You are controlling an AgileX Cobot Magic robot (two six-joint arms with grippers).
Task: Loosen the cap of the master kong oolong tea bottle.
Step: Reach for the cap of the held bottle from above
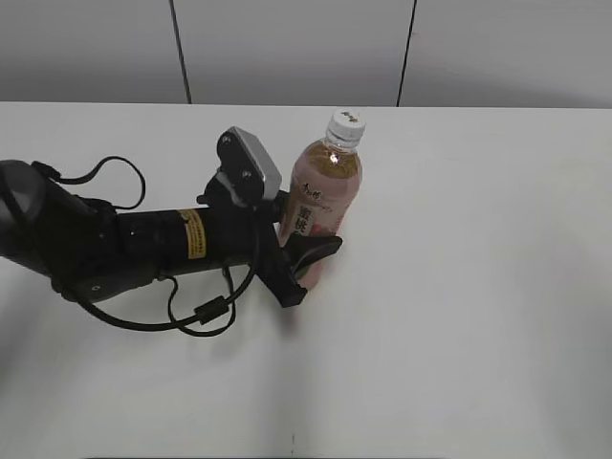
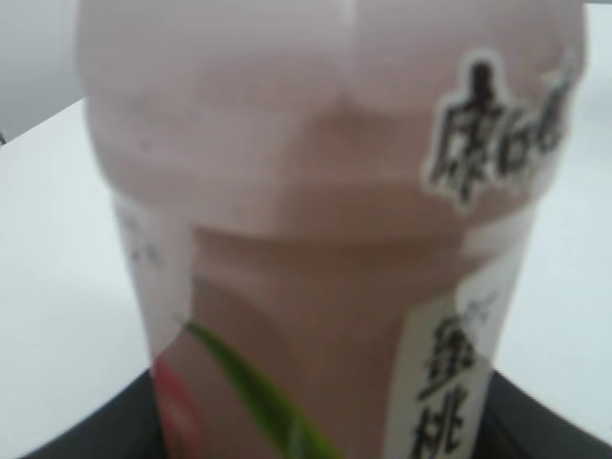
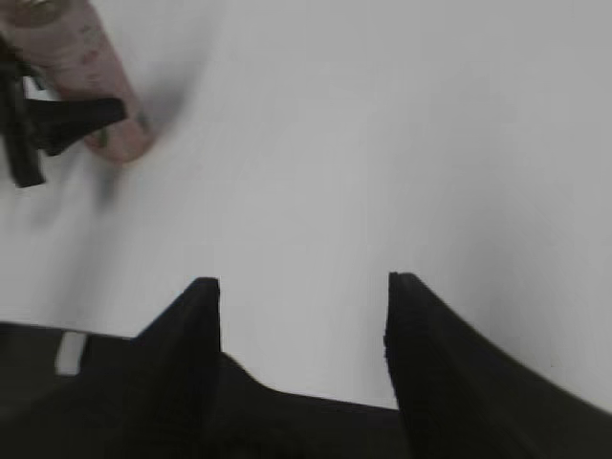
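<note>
Master kong oolong tea bottle [image 1: 323, 196] upright mid-counter [image 1: 478, 287] toward the far edge, white cap [image 1: 345, 127] on, left gripper [image 1: 304, 256] clamped around its lower body, right gripper [image 3: 301, 296] spread apart above bare counter.

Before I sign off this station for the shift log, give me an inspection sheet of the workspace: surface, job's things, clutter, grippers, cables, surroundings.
Surface: white table, bare, no spills seen.
Job's things: master kong oolong tea bottle upright, pink label, amber tea; cap white, seated on the neck.
Clutter: nothing seen.
Grippers: left gripper closed around the bottle's lower body, fingers on either side; right gripper open, empty, above bare table, away from the bottle, outside the exterior view.
Cables: black cable loops beneath the left arm onto the table; another arcs above its rear.
Surroundings: grey wall panels with dark seams behind the table.
</note>
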